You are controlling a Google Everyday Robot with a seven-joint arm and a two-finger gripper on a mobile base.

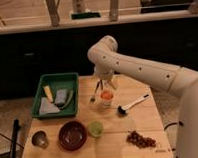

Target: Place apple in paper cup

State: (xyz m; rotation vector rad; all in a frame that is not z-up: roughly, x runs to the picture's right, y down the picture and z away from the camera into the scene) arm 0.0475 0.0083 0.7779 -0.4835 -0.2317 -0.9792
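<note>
The room behind was dim: a dark cabinet front ran along the back under a pale counter edge, with light posts rising above it and a green shape high in the middle. Before me stood a light wooden table (144, 113), and that was where everything lay. At its back left sat a green tray (67, 80) holding a yellow item, a grey pad and a green piece. Along the near edge, from left to right, were a small metal cup (39, 139), a dark red bowl (72, 135), a light-green cup (95, 128) just beside the bowl, and a bunch of dark red grapes well off toward the right corner. A black-headed spoon with a white handle (132, 105) lay slanted right of centre. My white arm (142, 71) reached in from the right and bent down over the middle of the table. My gripper (106, 85) hung there, just above the paper cup (106, 100), which stood upright near the table's centre. The apple (106, 94) showed as a red-orange round at the cup's mouth, sitting in the top of the cup and filling it almost from side to side. A fork (96, 93) lay just left of the cup, its tines pointing toward the near edge. My gripper was not touching the apple but merely hovered over it, open.
</note>
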